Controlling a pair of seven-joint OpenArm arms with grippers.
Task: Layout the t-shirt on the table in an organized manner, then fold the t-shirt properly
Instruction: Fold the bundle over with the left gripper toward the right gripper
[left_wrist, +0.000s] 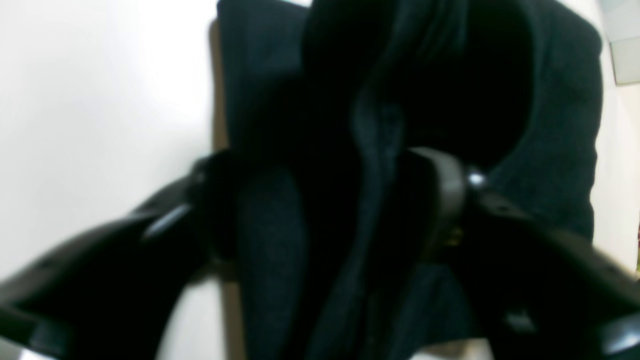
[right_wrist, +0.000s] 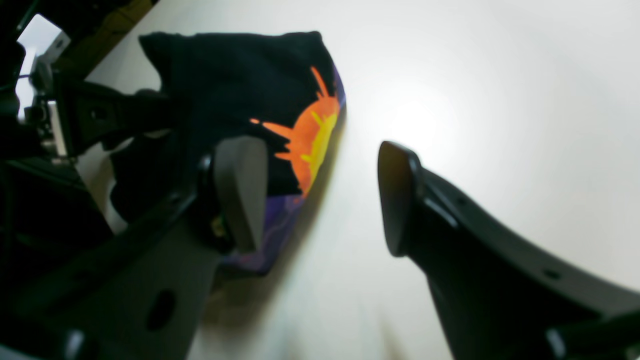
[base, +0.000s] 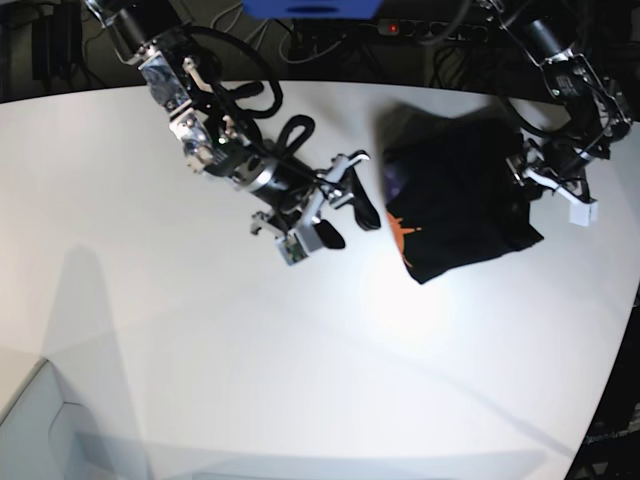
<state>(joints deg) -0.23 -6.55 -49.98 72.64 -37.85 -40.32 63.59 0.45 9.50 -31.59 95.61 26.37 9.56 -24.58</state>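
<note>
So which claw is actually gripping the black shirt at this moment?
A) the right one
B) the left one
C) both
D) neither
D: the left gripper is still closing on a fold of the t-shirt, while the right gripper is open beside it over the table.

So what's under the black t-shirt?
The white table lies under the t-shirt. The folded cloth covers whatever else might be beneath it. The left gripper is still closing on one edge; the right gripper is open beside it.
</note>
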